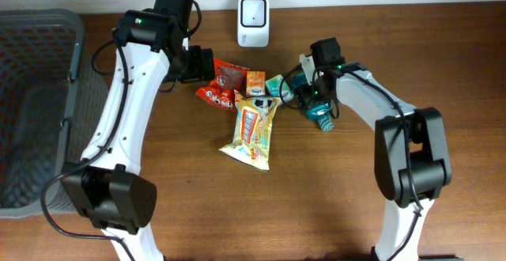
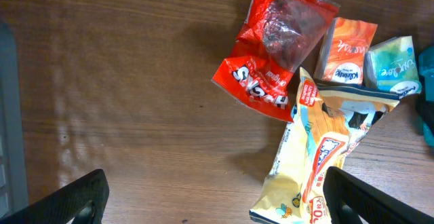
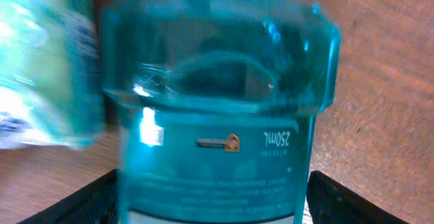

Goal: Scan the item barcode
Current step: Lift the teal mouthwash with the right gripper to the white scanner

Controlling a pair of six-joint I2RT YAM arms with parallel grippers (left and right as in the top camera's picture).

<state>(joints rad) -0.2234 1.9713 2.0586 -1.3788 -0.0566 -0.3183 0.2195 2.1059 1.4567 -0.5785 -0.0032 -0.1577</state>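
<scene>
Teal bottle sits between the right hand fingers, grip unclear; left hand hangs open, red packet ahead.

Mock shop checkout set up in a robotics laboratory. A white countertop barcode scanner stands at the far edge of a wood-grain table, with packaged snacks before it, among them a yellow snack bag. A grey mesh basket sits beside the left arm. The right arm stands opposite.
</scene>
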